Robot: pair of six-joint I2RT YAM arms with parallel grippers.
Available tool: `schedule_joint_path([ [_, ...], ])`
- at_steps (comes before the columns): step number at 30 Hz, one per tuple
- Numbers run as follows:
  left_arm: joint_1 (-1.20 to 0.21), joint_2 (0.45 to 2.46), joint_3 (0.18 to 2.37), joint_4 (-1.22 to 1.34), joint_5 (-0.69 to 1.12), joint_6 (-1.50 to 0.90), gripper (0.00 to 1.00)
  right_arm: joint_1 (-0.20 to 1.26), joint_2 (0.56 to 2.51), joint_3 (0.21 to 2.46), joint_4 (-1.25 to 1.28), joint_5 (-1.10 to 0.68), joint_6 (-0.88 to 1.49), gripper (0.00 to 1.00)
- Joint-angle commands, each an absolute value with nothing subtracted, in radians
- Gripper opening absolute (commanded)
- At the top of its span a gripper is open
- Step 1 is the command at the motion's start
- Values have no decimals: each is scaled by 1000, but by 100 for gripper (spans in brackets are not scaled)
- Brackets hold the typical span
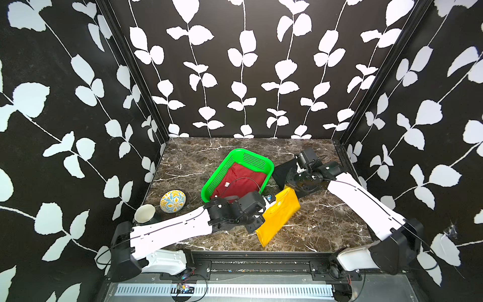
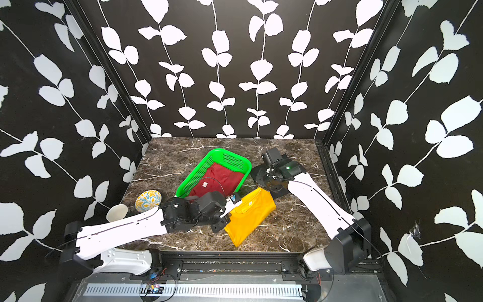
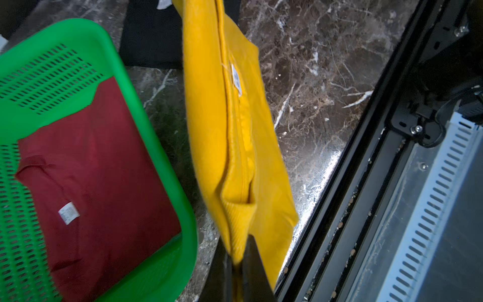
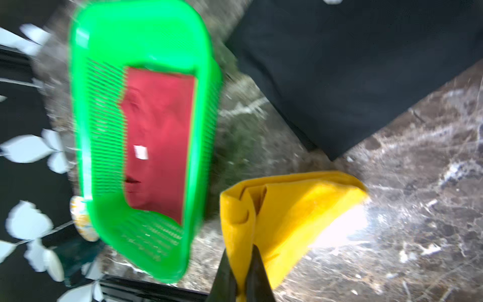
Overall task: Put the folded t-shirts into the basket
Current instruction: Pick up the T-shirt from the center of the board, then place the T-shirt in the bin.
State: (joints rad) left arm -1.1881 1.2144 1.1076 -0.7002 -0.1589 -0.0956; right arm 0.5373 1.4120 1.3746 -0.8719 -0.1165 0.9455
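The yellow t-shirt hangs between both grippers just right of the green basket. My left gripper is shut on its ribbed neck edge. My right gripper is shut on the far folded end. The red t-shirt lies flat inside the basket. The black t-shirt lies on the table behind, partly hidden by the right arm.
A patterned yellow-blue bowl and a white cup stand left of the basket, beside the left arm. The black frame rail runs along the table's front edge. Patterned walls enclose three sides.
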Motion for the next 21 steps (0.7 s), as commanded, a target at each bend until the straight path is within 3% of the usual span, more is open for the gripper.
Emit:
schedule_joint_path([
  [1,-1144,1146,1137,-781,-217,-127,0,567,1411,1445,-813,-29,992,0],
  [8,-997,1091,1142,-801,-207,-92,0,615,1484,1575,-711,62,989,0],
  [15,-837,1082,1133,-777,-185,-91,0,624,1694,1782,-687,45,979,0],
  [21,-775,1098,1027,-738,-280,-96,0,633,1909,1944,-671,0,965,0],
])
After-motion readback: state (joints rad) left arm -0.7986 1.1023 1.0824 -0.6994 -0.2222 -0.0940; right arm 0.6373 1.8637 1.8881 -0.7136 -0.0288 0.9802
